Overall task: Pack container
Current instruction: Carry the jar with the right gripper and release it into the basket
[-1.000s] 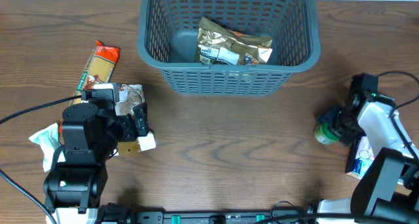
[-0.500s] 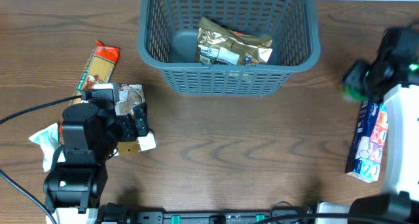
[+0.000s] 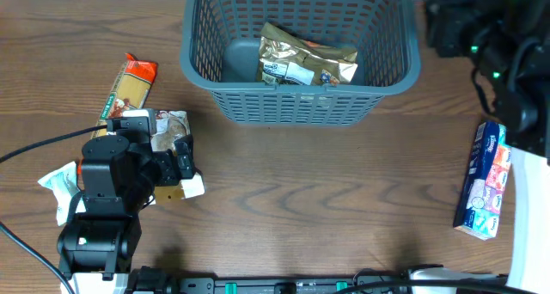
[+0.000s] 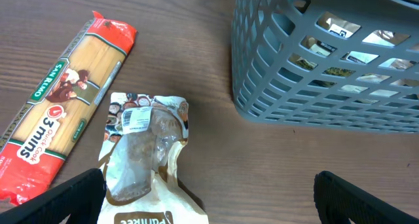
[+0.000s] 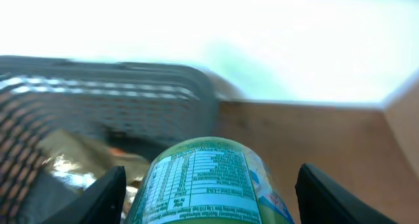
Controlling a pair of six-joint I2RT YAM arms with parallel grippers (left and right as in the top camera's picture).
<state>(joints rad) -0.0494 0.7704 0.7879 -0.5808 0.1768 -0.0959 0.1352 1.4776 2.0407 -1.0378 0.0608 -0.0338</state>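
Observation:
The container (image 3: 301, 96) is a dark grey slotted basket at the back centre; it also shows in the left wrist view (image 4: 314, 86) and the right wrist view (image 5: 98, 93). It holds a gold foil pouch (image 3: 305, 60). My right gripper (image 3: 447, 23) is raised beside the basket's right rim, shut on a green can (image 5: 206, 178). My left gripper (image 4: 209, 204) is open over a brown-and-white pouch (image 4: 147, 145) on the table, also in the overhead view (image 3: 172, 131).
A spaghetti packet (image 3: 131, 86) lies left of the pouch. A white-green packet (image 3: 58, 182) lies at the far left. A blue box (image 3: 484, 180) lies at the right edge of the table.
My right gripper lifted the green can from the table at the right and carried it up and back to the basket's right rim. The left arm has not moved.

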